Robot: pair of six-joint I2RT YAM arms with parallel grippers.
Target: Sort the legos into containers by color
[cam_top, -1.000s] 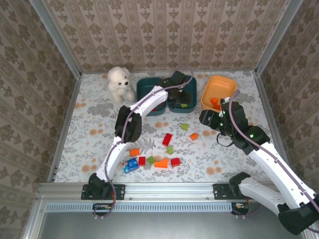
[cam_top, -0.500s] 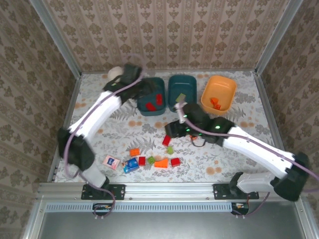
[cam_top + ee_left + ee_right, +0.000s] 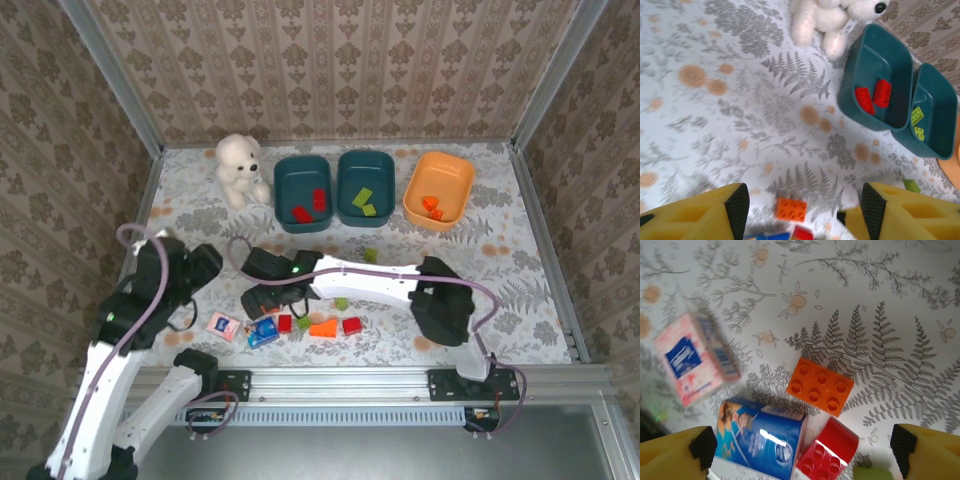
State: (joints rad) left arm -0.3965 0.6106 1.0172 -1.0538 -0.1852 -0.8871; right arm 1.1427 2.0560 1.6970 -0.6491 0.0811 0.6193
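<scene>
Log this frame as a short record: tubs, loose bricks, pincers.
left teal tub: red bricks
middle teal tub: green bricks
orange tub: orange bricks
loose bricks: red, orange, green, on the table near the arms
right pincer: open, empty, over an orange brick
left pincer: open, empty
</scene>
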